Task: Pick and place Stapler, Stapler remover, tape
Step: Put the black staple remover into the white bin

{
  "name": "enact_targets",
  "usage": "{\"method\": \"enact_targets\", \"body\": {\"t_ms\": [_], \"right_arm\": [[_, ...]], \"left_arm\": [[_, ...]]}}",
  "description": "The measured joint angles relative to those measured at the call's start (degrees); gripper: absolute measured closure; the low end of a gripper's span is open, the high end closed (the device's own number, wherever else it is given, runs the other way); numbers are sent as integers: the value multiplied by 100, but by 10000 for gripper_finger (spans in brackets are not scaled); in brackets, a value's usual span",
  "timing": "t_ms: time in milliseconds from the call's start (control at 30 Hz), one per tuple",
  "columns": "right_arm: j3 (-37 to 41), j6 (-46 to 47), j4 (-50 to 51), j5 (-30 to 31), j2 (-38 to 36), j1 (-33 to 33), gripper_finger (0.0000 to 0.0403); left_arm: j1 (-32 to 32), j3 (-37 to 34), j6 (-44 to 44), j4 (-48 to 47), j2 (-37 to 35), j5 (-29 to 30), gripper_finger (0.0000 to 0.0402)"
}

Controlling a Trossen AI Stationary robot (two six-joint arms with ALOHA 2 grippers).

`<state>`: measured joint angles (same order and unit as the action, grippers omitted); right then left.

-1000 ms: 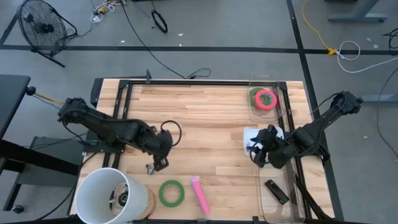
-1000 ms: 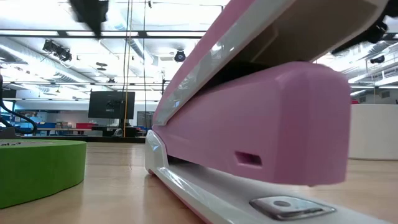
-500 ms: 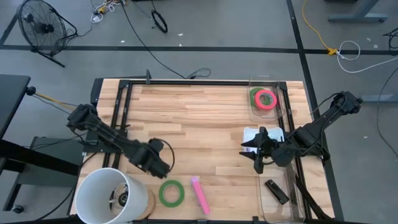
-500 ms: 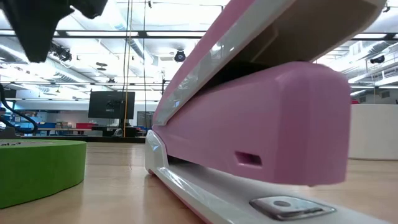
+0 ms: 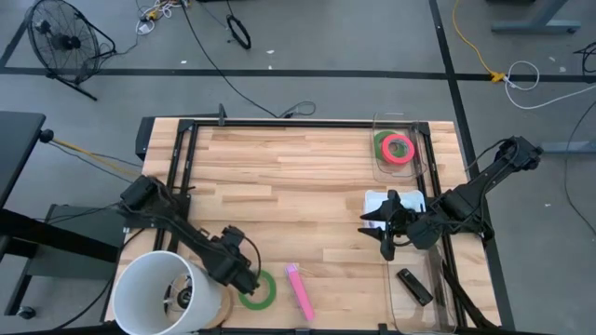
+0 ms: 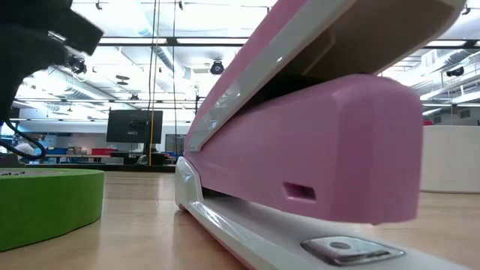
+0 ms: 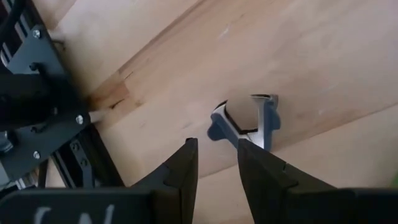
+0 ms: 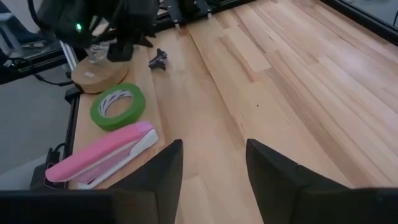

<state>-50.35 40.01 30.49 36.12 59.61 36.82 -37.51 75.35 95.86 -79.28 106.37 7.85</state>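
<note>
A pink and white stapler [image 5: 298, 290] lies near the table's near edge, and fills the low view [image 6: 315, 150]. A green tape roll [image 5: 257, 288] lies flat to its left. A small staple remover [image 7: 245, 118] lies on the wood; it also shows in the right wrist view [image 8: 158, 59]. My left gripper [image 5: 240, 272] hangs low next to the green roll, fingers [image 7: 186, 162] a little apart, the remover just beyond their tips; whether one tip touches it I cannot tell. My right gripper [image 5: 375, 235] is open and empty at the right. A green and a red-pink roll [image 5: 397, 147] lie in the far bin.
A clear bin [image 5: 414, 307] at the near right holds a black oblong thing [image 5: 414, 286]. A second clear bin [image 5: 380, 126] stands at the far right. A white cylinder on a wooden disc [image 5: 163, 298] stands at the near left corner. A white object [image 5: 377, 200] lies by the right arm.
My left gripper has gone toward the table's near edge and down, from the left middle of the table to beside the green tape roll. My right gripper turned a little in place early on, then kept still. The stapler and tape have not moved.
</note>
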Motion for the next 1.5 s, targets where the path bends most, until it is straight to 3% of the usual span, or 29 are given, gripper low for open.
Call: {"method": "enact_targets", "body": {"t_ms": [300,633,1133,1267,1400,1500], "right_arm": [[0,-7,-101,-15,0,0,229],[0,-15,-139,-12,0,0,229],[0,-24,-175,87,0,0,229],[0,-20,-176,87,0,0,229],[0,-17,-176,90,0,0,229],[0,-15,-176,90,0,0,229]], "left_arm": [[-141,-58,292,87,255,125,285],[-125,-1010,697,1074,196,-21,285],[-29,-1056,615,1524,6,577,287],[-16,-1054,553,1521,17,668,318],[-16,-1056,209,1533,26,1012,383],[-10,-1058,108,1533,32,1118,389]]}}
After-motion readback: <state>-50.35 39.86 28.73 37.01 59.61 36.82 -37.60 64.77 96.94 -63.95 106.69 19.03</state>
